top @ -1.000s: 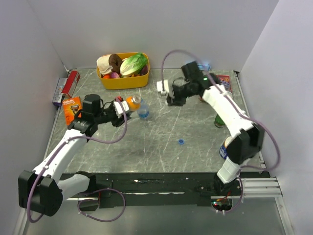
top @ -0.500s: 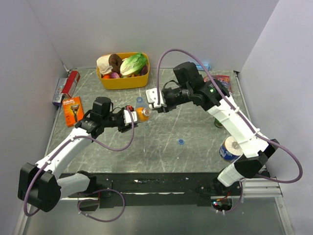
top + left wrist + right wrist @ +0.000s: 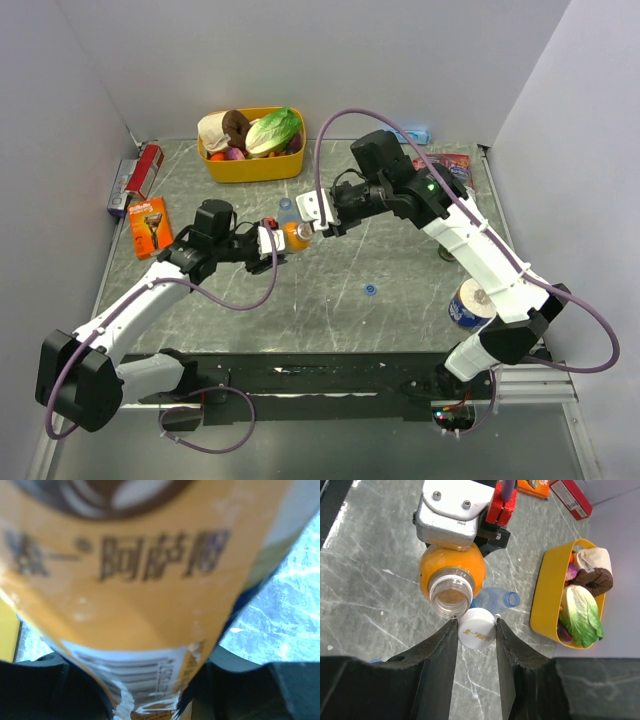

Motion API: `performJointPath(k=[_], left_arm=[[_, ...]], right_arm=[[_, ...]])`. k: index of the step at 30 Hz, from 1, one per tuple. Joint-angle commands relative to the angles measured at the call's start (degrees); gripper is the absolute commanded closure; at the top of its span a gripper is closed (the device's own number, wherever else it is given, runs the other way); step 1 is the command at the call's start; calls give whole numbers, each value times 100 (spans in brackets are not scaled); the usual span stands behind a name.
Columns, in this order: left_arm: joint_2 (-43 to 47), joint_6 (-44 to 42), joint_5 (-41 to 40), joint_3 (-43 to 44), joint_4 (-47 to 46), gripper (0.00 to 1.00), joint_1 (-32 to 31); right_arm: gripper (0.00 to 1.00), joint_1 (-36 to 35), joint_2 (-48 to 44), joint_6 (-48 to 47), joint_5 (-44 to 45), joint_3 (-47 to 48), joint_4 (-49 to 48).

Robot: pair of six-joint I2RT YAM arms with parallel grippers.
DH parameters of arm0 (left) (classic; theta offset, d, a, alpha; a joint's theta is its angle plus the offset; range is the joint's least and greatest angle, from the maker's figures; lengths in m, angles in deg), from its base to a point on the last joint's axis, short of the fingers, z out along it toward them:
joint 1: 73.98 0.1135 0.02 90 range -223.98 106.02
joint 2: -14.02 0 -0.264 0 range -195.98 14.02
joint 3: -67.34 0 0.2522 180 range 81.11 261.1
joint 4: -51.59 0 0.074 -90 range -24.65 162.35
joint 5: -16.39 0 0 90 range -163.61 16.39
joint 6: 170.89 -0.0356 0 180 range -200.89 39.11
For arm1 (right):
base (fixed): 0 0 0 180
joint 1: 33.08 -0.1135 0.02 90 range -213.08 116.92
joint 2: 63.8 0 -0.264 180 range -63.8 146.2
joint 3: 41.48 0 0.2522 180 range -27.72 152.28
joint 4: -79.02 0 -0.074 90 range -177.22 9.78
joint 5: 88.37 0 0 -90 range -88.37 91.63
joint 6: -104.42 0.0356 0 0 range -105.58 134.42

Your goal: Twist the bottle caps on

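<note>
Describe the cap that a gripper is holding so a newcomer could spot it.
Look in front of the yellow basket at the table's back. There the right gripper pinches a white cap next to the open orange bottle. The blue cap, its only lookalike, lies loose nearer the front.
</note>
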Motion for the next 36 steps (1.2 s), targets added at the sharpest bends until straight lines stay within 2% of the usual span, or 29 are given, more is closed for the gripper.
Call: performJointPath(k=[1, 5, 10, 16, 24, 31, 36], left_arm=[[71, 100, 45, 73, -127, 99, -32], [177, -6, -8, -33, -84, 99, -50], [-112, 12, 53, 291, 294, 99, -58], [-288, 214, 97, 362, 145, 99, -67], [-394, 267, 141, 485, -22, 99, -76], [-447, 170, 203, 582, 13, 99, -94], [-447, 91, 203, 582, -4, 99, -85]], right_arm=[[76, 20, -271, 442, 240, -122, -456], [76, 257, -254, 777, 240, 78, -528], [76, 310, -368, 918, -6, 185, -387], [75, 223, -394, 470, -331, 238, 359], [74, 73, -245, 311, -279, 361, 518], [74, -41, -236, 654, 37, 80, -254], [73, -50, -148, 698, 11, 80, -308]])
